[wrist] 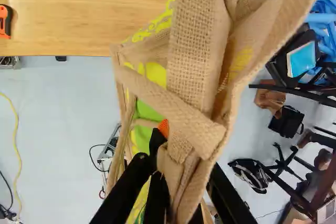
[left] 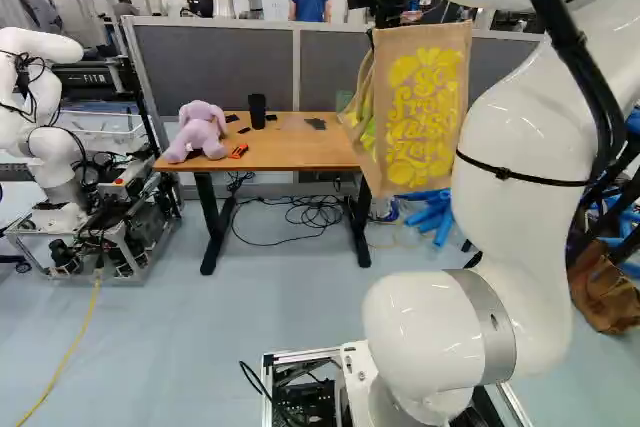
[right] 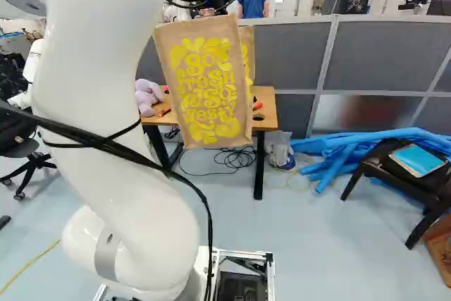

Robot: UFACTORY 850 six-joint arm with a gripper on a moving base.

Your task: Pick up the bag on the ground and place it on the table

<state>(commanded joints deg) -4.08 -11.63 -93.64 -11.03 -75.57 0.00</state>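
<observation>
My gripper [left: 384, 17] is high up in the left base view, at the top of the tan bag with yellow print [left: 420, 112]. In the wrist view the gripper [wrist: 184, 169] is shut on the gathered burlap of the bag [wrist: 195, 45], which hides parts of the fingers. The bag [right: 206, 86] hangs upright in the air. It covers the right end of the wooden table [left: 285, 155] in the left base view, and its bottom appears lower than the tabletop. The table [wrist: 79, 14] lies beyond the bag in the wrist view.
A pink plush toy [left: 198, 129], a black cup [left: 257, 111] and an orange cutter [left: 238, 151] are on the table. Grey partitions [right: 394, 54] stand behind. Another robot [left: 50, 137] is at the left, blue tubes [right: 338, 149] and a dark chair [right: 412, 185] at the right.
</observation>
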